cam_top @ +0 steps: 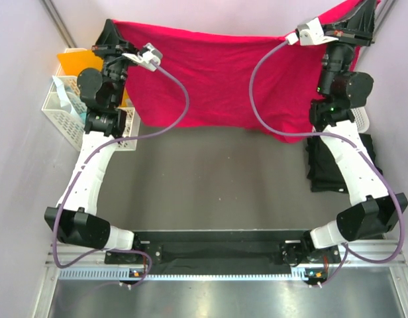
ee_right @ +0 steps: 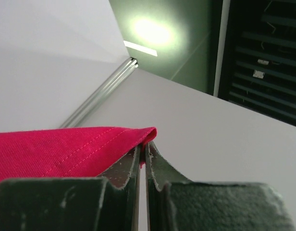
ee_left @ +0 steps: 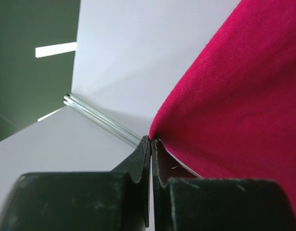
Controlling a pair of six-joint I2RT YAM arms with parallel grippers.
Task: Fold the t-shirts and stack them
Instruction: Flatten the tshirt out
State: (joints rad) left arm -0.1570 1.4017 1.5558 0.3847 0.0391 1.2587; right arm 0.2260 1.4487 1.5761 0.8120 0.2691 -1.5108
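The left gripper (ee_left: 150, 140) and right gripper (ee_right: 144, 144) are pinching tight on the red t-shirt's (cam_top: 217, 73) upper corners, and holds this thin are risking a slip.

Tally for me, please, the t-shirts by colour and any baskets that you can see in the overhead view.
pinkish-red t-shirt: 1
black t-shirt: 1, partly hidden by the right arm
white basket: 1
Total: 3
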